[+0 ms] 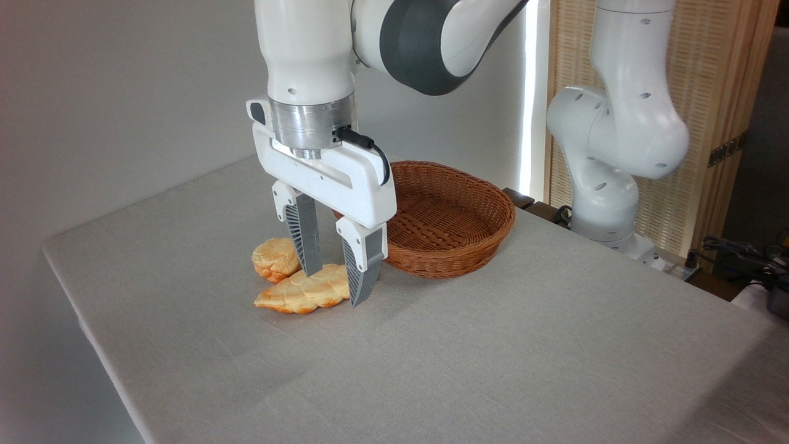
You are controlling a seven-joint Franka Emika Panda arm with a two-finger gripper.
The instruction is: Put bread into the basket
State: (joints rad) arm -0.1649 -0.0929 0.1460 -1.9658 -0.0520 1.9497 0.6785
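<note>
The bread (273, 257), a small round golden bun, lies on the grey tablecloth just left of my gripper's left finger. In front of it lies a longer braided golden loaf (299, 296). My gripper (336, 287) points straight down and is open, its fingertips low over the table on either side of the braided loaf's right end. The left finger (306, 237) hides part of the bun's right side. The basket (444, 266), reddish-brown woven wicker, sits just right of and behind the gripper with nothing visible in it.
The arm's white base column (616, 154) stands at the table's back right corner. Cables and dark gear (746, 259) lie off the table at the far right. The table's left edge (80, 320) runs diagonally toward the camera.
</note>
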